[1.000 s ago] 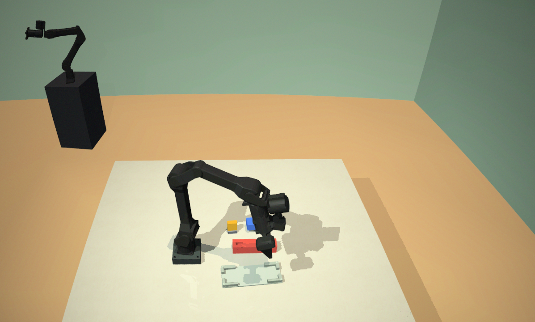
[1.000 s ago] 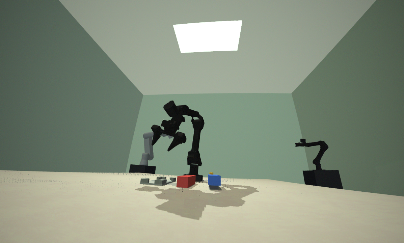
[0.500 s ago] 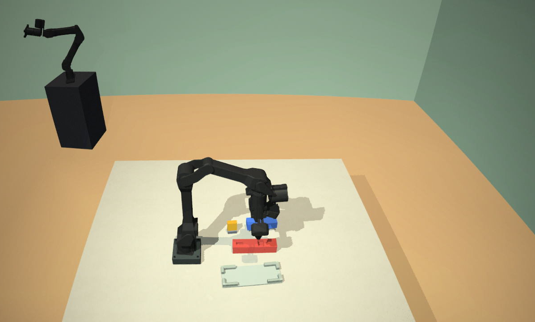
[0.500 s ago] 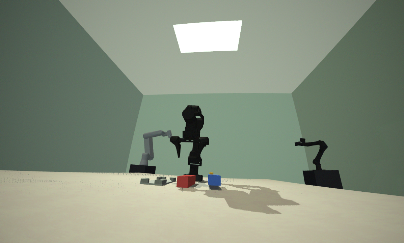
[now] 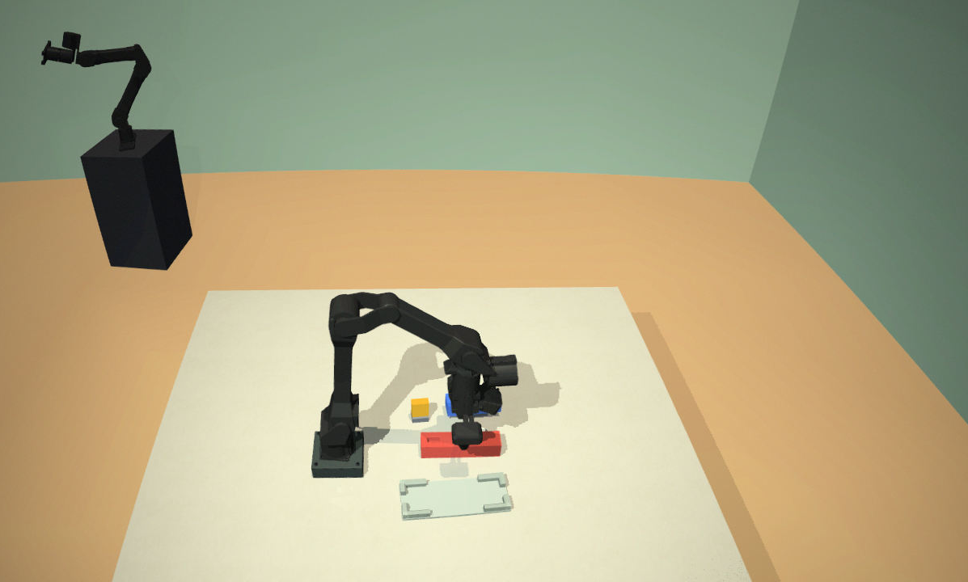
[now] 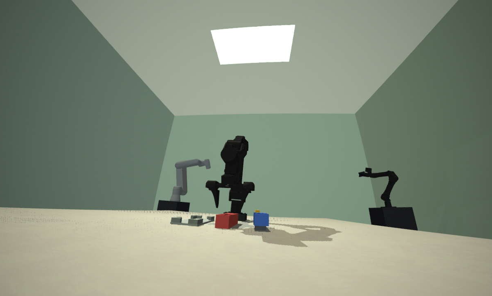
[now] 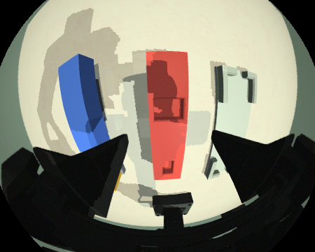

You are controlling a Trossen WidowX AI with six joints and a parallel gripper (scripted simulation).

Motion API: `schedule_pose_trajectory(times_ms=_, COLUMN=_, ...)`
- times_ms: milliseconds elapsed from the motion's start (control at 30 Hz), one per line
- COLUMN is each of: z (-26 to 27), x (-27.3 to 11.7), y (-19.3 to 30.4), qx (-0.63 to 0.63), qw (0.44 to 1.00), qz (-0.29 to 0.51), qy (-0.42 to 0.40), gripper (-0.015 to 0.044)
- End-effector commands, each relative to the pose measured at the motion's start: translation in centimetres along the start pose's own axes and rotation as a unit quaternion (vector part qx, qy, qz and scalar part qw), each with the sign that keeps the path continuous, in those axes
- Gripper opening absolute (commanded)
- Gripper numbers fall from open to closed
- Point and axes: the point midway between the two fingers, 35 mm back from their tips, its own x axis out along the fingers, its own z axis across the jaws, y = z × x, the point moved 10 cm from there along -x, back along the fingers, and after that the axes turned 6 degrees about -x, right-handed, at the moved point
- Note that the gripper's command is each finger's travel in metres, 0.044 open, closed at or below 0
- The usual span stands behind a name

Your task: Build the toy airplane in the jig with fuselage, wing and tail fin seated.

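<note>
The red fuselage lies on the table, its large and small sockets facing up. The pale jig cradle lies beside it and holds nothing. The blue wing is on the fuselage's other side, partly hidden by the arm in the top view. The orange tail fin stands nearer the arm's base; the left finger hides most of it in the wrist view. My gripper is open and empty, pointing down above the fuselage, with one finger to each side of it.
My arm's base stands left of the parts in the top view. A second black arm on a dark pedestal and a grey arm stand away from the table.
</note>
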Motion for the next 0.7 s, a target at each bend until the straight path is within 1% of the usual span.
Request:
schedule_pose_trajectory(times_ms=0, z=0.0, x=0.6, y=0.1, qx=0.002, qw=1.000, qz=0.003, qy=-0.003, gripper=0.0440)
schedule_pose_trajectory(times_ms=667, z=0.0, x=3.8, y=0.1, qx=0.002, qw=1.000, qz=0.003, qy=-0.003, gripper=0.0440)
